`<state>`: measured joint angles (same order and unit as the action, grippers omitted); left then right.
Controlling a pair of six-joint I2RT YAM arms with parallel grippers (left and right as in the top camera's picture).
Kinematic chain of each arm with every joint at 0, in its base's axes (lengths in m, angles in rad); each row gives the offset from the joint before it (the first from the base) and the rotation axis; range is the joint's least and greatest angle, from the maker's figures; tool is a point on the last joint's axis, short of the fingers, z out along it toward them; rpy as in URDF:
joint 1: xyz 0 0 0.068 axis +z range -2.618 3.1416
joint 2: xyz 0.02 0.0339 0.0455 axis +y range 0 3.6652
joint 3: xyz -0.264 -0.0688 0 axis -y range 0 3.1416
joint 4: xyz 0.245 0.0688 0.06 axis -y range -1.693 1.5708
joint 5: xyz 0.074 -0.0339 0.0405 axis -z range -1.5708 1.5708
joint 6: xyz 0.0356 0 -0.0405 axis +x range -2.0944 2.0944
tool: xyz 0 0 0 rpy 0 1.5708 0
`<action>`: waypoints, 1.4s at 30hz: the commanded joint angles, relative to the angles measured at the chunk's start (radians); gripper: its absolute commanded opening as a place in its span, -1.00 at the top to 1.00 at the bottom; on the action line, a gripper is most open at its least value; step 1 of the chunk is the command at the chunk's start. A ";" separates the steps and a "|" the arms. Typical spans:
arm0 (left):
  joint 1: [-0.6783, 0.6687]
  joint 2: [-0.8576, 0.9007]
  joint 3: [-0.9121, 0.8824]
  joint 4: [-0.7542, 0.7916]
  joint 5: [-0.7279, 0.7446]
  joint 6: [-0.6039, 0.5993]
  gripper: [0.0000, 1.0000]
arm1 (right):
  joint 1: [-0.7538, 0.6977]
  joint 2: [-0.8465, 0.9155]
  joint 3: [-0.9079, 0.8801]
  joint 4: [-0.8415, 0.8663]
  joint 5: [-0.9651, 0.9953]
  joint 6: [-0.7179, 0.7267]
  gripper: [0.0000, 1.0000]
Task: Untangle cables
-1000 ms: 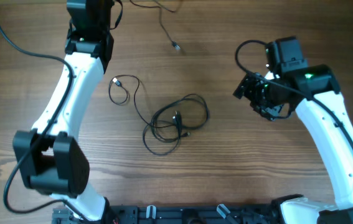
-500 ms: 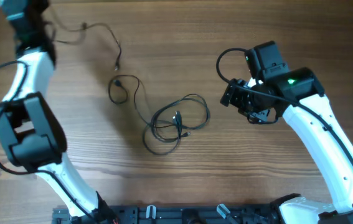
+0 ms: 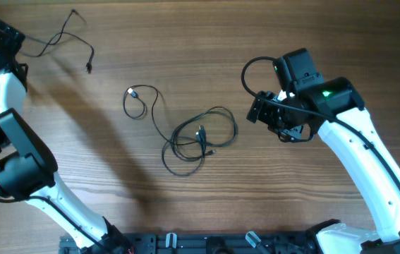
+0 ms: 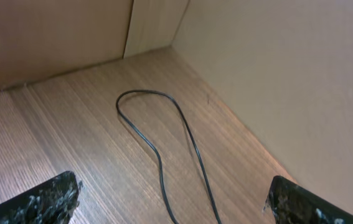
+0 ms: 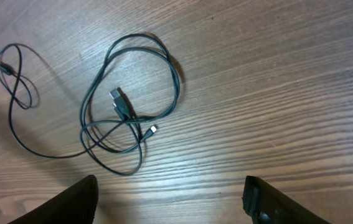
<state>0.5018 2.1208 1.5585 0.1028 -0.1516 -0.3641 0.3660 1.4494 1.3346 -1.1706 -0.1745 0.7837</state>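
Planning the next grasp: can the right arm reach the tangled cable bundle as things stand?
Probably yes: the open right gripper hovers beside the bundle, and nothing lies between them.

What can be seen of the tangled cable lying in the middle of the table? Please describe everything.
The tangled cable is thin, black and flexible. It lies flat on the wooden table in several overlapping loops. Two plug ends rest inside the loops, one bigger and dark, one small with a pale tip. One strand runs up-left, curls once and ends in a tiny plug. Only the table touches it.
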 commanded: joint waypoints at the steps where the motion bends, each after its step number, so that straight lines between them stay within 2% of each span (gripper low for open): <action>1: -0.017 0.003 0.011 -0.075 -0.001 0.021 -0.99 | 0.004 0.002 -0.004 -0.021 0.017 0.001 -0.53; 4: -0.036 0.004 0.011 -0.150 0.045 0.021 -0.91 | 0.004 0.002 -0.004 -0.021 0.017 0.001 -0.53; 8: -0.092 0.010 0.011 -0.217 0.198 0.021 -0.89 | 0.004 0.002 -0.004 -0.016 0.017 0.000 -0.55; 14: -0.180 0.010 0.011 -0.235 0.210 0.021 -0.91 | 0.004 0.002 -0.004 -0.022 0.017 -0.003 -0.59; 19: -0.237 0.042 0.011 -0.251 0.157 0.020 -0.55 | 0.004 0.002 -0.004 -0.024 0.016 -0.024 -0.59; 21: -0.250 0.071 0.011 -0.277 0.106 0.020 -0.29 | 0.004 0.002 -0.004 -0.024 0.016 -0.023 -0.59; 24: -0.253 0.109 0.011 -0.323 0.071 0.021 -0.14 | 0.004 0.002 -0.004 -0.024 0.016 -0.024 -0.59; 31: -0.251 0.139 0.011 -0.357 0.080 0.022 -0.05 | 0.004 0.002 -0.004 -0.024 0.017 -0.024 -0.59; 35: -0.261 0.139 0.011 -0.358 0.174 0.093 -0.19 | 0.004 0.002 -0.004 -0.018 0.018 -0.024 -0.60; 38: -0.272 0.139 0.011 -0.355 0.181 0.096 -0.23 | 0.004 0.002 -0.004 -0.016 0.018 -0.025 -0.60; 41: -0.278 0.139 0.011 -0.356 0.186 0.096 -0.19 | 0.004 0.002 -0.004 -0.016 0.021 -0.025 -0.60; 42: -0.280 0.139 0.011 -0.356 0.191 0.096 -0.11 | 0.004 0.002 -0.004 -0.016 0.021 -0.026 -0.61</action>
<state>0.2382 2.2559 1.5639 -0.2504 -0.0048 -0.2928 0.3660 1.4494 1.3342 -1.1885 -0.1745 0.7795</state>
